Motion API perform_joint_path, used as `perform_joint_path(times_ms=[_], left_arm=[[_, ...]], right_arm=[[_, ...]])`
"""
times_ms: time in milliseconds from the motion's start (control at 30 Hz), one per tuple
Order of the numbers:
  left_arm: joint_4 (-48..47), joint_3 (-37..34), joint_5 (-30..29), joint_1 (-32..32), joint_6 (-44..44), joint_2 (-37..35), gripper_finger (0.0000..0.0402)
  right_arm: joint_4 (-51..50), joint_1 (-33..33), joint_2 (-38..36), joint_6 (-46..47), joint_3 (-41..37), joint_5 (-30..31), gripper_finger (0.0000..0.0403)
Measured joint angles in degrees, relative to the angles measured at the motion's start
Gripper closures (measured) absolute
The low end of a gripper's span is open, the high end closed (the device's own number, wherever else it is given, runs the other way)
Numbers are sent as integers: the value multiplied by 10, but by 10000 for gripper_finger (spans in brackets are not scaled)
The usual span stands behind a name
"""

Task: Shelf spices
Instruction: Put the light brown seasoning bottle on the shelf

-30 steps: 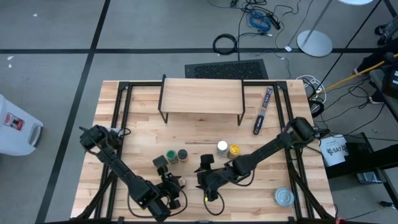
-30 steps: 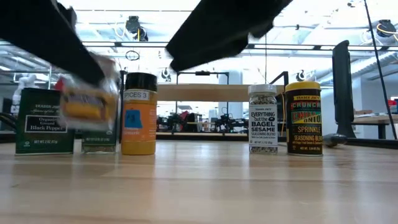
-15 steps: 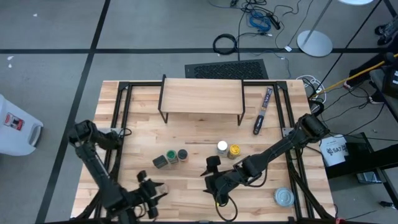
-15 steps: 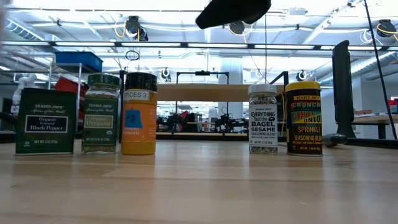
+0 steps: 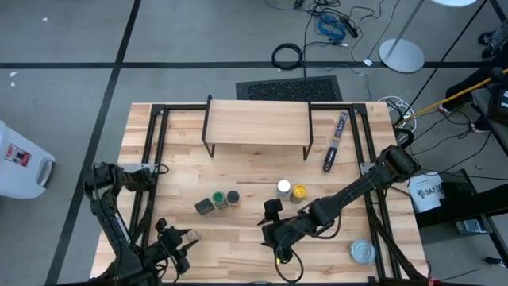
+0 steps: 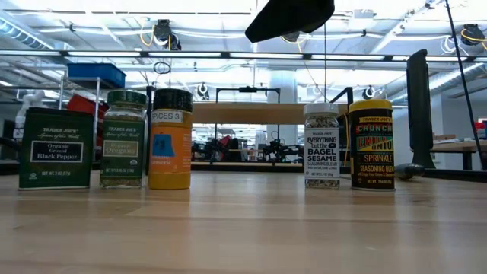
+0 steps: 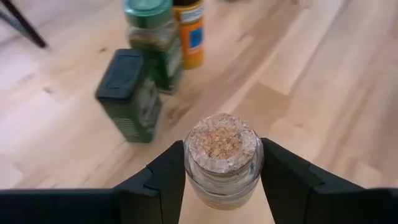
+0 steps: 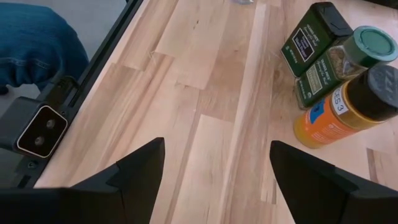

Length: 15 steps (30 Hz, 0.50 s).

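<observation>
The left tool (image 7: 221, 180) is gripping a cork-stoppered jar (image 7: 222, 158) at 7 o'clock of the counter (image 5: 238, 171). The right tool (image 8: 214, 168) is standing open near 6 o'clock. The other spices (image 6: 169, 138) are standing at the centre, the shelf (image 5: 257, 124) at 12 o'clock.

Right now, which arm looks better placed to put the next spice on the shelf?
Probably the left: its claw is shut on a cork-topped jar. The right claw hangs open and empty over bare table, and the shelf holds nothing.
</observation>
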Motion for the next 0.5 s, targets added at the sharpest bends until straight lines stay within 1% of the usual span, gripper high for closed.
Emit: perform_joint_path(times_ms=[167,267,300,433,500], left_arm=[[-29,0,9,3,-28,23,223],[-30,0,15,5,-29,29,223],[-30,0,11,5,-29,29,223],[-30,4,-39,9,-27,20,223],[-42,11,-54,16,-24,12,223]], right_arm=[[0,0,0,2,0,0,124],[0,0,0,2,0,0,124],[0,0,0,2,0,0,124],[0,0,0,2,0,0,124],[0,0,0,0,0,0,124]])
